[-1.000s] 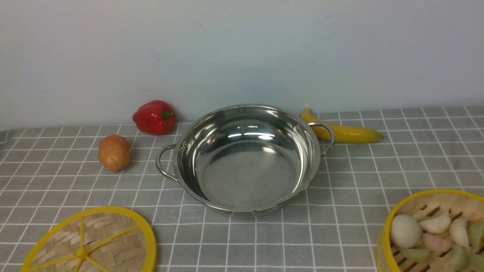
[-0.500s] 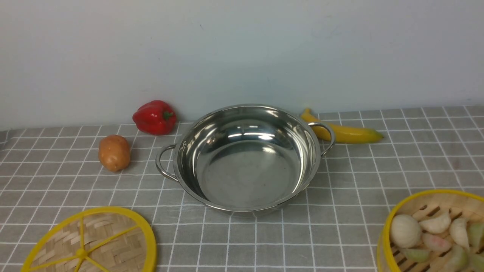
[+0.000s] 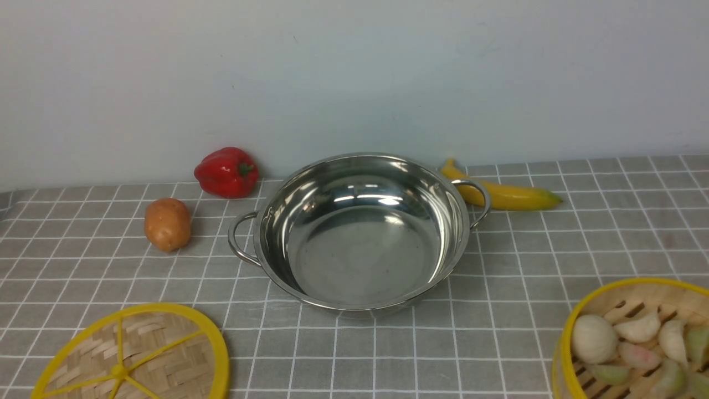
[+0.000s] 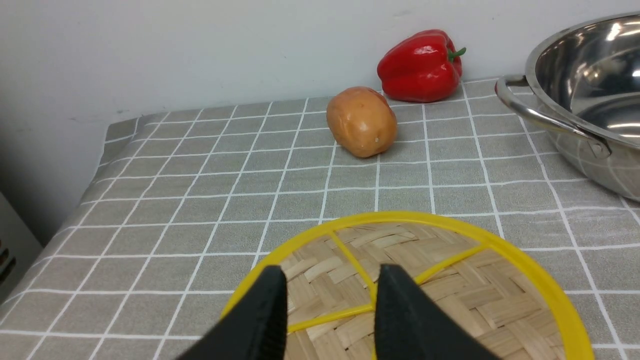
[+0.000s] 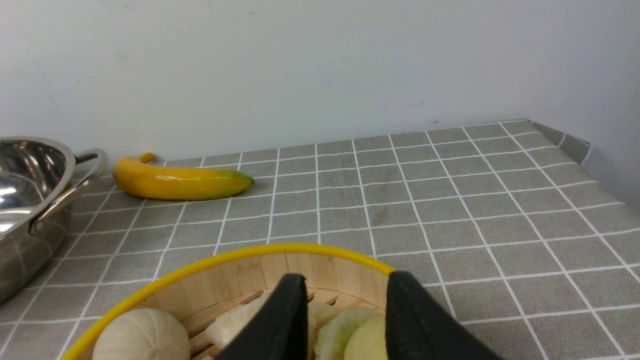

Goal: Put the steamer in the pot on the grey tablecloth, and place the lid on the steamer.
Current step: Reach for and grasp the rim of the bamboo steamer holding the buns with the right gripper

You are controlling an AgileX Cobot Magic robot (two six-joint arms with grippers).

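Observation:
The shiny steel pot point(image 3: 360, 249) stands empty in the middle of the grey tablecloth point(image 3: 526, 255). The woven lid point(image 3: 160, 354) lies flat at the front left. At the front right sits the steamer point(image 3: 637, 284), with pale buns and dumplings in it. Neither gripper shows in the front view. In the left wrist view my left gripper point(image 4: 332, 272) hovers open over the lid point(image 4: 475, 300), a yellow spoke showing between its fingers. In the right wrist view my right gripper point(image 5: 346, 280) is open above the steamer point(image 5: 240, 282), with dumplings visible in the gap.
A red pepper point(image 3: 226, 172) and a potato point(image 3: 167, 224) lie left of the pot. A banana point(image 3: 509, 194) lies behind its right handle, by the wall. The cloth drops off at the left edge point(image 4: 95, 175) and the right edge point(image 5: 590, 150).

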